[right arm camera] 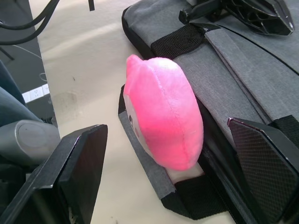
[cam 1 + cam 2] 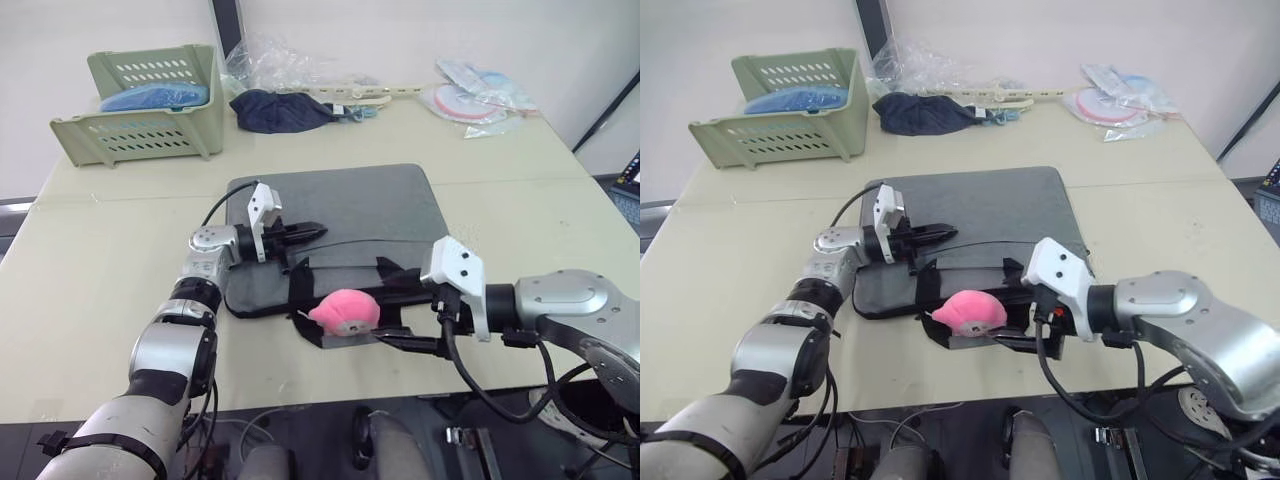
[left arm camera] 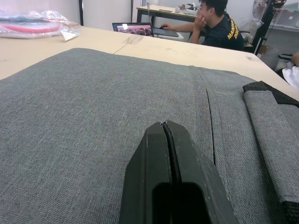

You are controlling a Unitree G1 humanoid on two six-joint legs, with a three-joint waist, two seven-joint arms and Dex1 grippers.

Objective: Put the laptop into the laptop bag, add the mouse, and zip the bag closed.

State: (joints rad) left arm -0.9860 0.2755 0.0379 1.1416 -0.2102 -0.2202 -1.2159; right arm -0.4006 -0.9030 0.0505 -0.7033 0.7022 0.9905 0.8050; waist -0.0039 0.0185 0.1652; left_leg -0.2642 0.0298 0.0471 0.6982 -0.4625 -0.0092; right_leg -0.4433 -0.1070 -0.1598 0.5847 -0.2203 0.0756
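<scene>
The grey laptop bag [image 2: 345,205] lies flat in the middle of the table, its black strap handles [image 2: 395,275] toward the front edge. Its pink pompom [image 2: 345,310] rests on the front handle. My left gripper [image 2: 312,232] is shut, with nothing seen between its fingers, and hovers low over the bag's left part; the grey fabric [image 3: 93,116] spreads beneath it. My right gripper [image 1: 166,128] is open at the bag's front edge, one finger [image 1: 84,168] on each side of the pompom [image 1: 163,121], not touching it. The laptop and the mouse are out of view.
A green basket [image 2: 150,105] holding a blue item stands at the back left. A dark blue cloth bundle [image 2: 280,110] and plastic packets [image 2: 480,100] lie along the back. A person [image 3: 217,25] sits at a far desk.
</scene>
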